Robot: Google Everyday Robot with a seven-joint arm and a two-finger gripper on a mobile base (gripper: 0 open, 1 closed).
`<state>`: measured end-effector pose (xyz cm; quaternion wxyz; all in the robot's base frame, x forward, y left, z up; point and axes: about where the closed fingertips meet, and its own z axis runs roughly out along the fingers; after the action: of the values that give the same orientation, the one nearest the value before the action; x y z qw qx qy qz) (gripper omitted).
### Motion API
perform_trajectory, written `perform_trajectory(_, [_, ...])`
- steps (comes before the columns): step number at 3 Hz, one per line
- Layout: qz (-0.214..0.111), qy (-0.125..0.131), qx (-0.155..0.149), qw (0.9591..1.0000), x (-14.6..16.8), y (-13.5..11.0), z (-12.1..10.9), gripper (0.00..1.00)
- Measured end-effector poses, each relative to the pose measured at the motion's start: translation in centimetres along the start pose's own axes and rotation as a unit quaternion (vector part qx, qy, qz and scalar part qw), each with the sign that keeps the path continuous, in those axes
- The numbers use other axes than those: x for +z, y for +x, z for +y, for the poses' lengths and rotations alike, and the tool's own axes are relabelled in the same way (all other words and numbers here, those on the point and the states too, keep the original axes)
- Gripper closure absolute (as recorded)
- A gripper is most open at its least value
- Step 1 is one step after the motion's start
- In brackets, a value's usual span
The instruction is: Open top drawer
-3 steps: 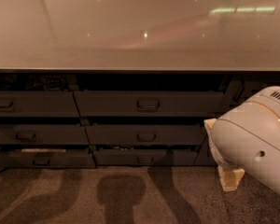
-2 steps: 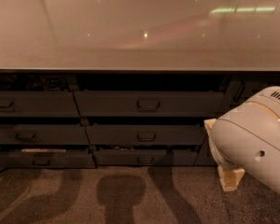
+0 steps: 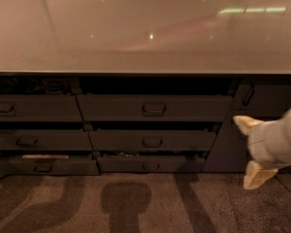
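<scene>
Gripper [image 3: 242, 152] shifted right, 2 fingers now spread | well apart from top drawer [image 3: 154, 108] | I judge reach pending.

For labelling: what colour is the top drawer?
The top drawer is dark grey, camera view; gripper hangs open at right.

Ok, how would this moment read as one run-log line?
stage: pre-grasp | claw: open, low at right, holding nothing | top drawer: not touched by claw | handle: centre of front, free
</scene>
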<state>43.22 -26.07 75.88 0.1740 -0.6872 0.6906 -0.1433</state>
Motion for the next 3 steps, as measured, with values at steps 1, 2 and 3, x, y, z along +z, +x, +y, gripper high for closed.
perform_trajectory(1, [-0.027, 0.008, 0.015, 0.9995, -0.61, 0.58, -0.22, 0.0])
perform_trajectory(2, [-0.027, 0.007, 0.013, 0.9995, -0.6, 0.44, -0.1, 0.0])
perform_trajectory(3, [-0.021, 0.004, 0.023, 0.9995, -0.43, 0.65, -0.23, 0.0])
